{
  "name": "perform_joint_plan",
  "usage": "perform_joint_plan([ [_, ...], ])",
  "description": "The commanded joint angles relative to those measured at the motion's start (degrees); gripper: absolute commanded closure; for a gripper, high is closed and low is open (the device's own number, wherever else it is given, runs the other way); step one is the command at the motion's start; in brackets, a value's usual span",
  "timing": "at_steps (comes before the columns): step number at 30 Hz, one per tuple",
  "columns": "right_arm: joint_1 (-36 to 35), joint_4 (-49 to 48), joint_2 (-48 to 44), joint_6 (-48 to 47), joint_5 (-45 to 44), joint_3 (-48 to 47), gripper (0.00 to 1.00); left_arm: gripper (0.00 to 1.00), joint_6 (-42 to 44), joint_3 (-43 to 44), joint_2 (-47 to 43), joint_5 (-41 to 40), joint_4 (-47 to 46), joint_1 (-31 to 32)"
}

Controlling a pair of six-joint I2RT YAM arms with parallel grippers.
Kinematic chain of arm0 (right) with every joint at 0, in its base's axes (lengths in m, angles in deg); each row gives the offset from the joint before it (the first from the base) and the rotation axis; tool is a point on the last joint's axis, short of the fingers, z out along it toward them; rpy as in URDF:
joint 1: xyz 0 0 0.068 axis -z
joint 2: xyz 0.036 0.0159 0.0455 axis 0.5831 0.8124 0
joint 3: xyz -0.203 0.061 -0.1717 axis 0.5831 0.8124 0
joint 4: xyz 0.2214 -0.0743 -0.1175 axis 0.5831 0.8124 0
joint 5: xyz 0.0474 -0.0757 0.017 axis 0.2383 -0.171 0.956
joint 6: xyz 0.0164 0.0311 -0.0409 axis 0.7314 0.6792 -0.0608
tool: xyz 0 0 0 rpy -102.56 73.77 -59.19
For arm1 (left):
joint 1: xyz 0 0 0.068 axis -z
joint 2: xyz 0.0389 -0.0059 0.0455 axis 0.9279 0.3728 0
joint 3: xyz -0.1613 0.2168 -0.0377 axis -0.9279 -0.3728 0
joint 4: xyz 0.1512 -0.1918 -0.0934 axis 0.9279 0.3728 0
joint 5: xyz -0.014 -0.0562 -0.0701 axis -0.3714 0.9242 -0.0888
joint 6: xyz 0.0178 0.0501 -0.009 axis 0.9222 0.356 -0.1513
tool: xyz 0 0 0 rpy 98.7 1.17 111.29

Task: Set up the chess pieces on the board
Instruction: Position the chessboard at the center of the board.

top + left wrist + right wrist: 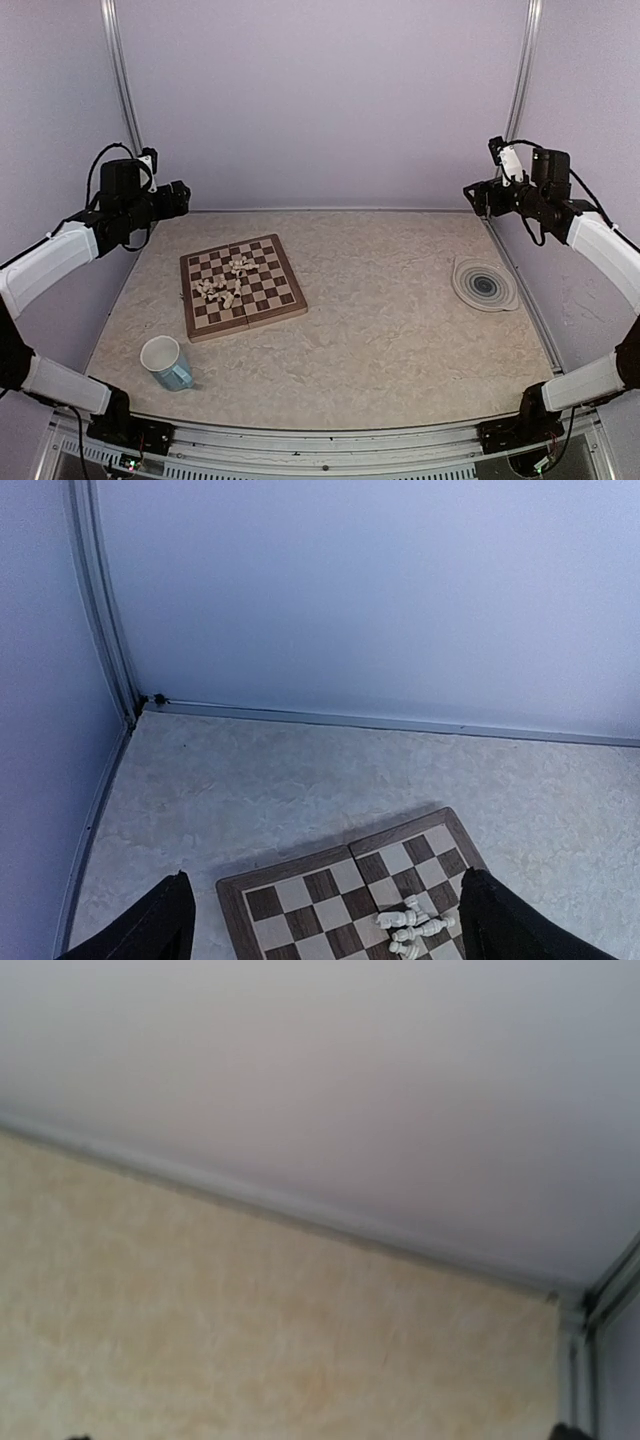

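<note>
Low on the left of the top view, a white-and-blue cup (166, 362) stands on the bench (380, 330). Just above it, left of centre, lies the board (280, 292), dark brown and cream checks inside a brown border, turned slightly askew. The chess pieces (225, 282), tiny and cream, lie in two loose clusters near its middle, several toppled. At mid-right sits a grey ringed plate (485, 284). Higher up, the left pincer (180, 197) hangs over the bench's upper-left corner, fingers (160, 925) spread wide, holding nothing. The right pincer (472, 195) hovers at upper right, likewise spread and empty.
</note>
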Motion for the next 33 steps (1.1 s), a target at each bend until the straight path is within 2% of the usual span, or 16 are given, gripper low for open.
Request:
perform_joint_plan([
  [1, 1.14, -2.45, -1.13, -0.14, 3.13, 3.97, 0.01, 0.07, -2.35, -2.99, -0.64, -0.16, -4.39, -3.20],
  [7, 1.43, -1.05, -0.10, -5.37, 10.48, 6.65, 0.02, 0.03, -5.05, -6.57, -1.14, -1.47, -5.93, -7.07],
  [14, -4.98, 0.71, 3.25, -12.55, 13.54, 4.99, 0.07, 0.02, -10.06, -4.99, 3.22, -2.28, -1.68, -11.20],
  [18, -10.68, 0.48, 6.81, -13.50, 15.48, 4.51, 0.09, 0.01, -14.70, -4.72, 9.74, 1.87, -1.97, -14.77],
  [21, -13.94, 1.28, 9.36, -13.63, 21.97, 5.09, 0.12, 0.01, -17.35, -2.53, 15.47, 3.64, -0.22, -16.70],
  [24, -16.11, 0.19, 10.39, -14.35, 24.50, 6.96, 0.14, 0.01, -19.57, -1.73, 21.22, 8.90, -1.43, -17.80],
  [27, -16.97, -0.67, 10.35, -14.70, 25.19, 8.24, 0.14, 0.03, -20.31, -0.25, 26.04, 12.46, -1.97, -17.61],
  [33, -17.46, -3.23, 9.01, -15.94, 24.73, 12.03, 0.15, 0.09, -19.85, 3.33, 34.01, 13.63, 0.12, -14.77],
])
